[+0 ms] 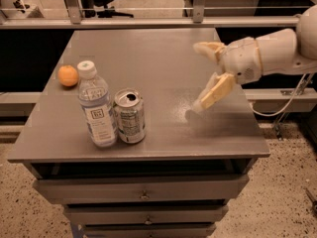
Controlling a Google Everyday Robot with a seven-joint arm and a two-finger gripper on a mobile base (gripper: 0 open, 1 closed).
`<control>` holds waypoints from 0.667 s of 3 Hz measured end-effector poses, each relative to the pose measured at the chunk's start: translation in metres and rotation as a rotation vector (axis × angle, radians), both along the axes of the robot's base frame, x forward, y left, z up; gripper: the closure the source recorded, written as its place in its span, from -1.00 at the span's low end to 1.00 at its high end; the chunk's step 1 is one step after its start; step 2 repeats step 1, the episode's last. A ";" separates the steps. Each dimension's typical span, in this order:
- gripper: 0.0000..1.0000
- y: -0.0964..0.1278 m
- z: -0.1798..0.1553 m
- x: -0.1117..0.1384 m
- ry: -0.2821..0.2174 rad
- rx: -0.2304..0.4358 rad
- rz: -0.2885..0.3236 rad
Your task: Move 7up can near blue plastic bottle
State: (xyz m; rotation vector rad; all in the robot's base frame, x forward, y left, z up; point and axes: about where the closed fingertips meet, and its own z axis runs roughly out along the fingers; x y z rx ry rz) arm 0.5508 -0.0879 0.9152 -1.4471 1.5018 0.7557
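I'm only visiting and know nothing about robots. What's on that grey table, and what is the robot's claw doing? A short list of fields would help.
Can: 7up can, upright, close beside the bottle
Bottle: blue plastic bottle, upright, white cap on
Fruit: orange, behind the bottle, apart from it
Gripper: gripper open, holding nothing, over the right side of the table, well away from the can
Task state: can already stands near the bottle
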 end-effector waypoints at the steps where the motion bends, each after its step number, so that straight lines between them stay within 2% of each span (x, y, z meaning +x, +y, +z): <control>1: -1.00 -0.025 0.032 0.017 -0.071 0.005 -0.057; 2: -1.00 -0.025 0.032 0.017 -0.071 0.005 -0.057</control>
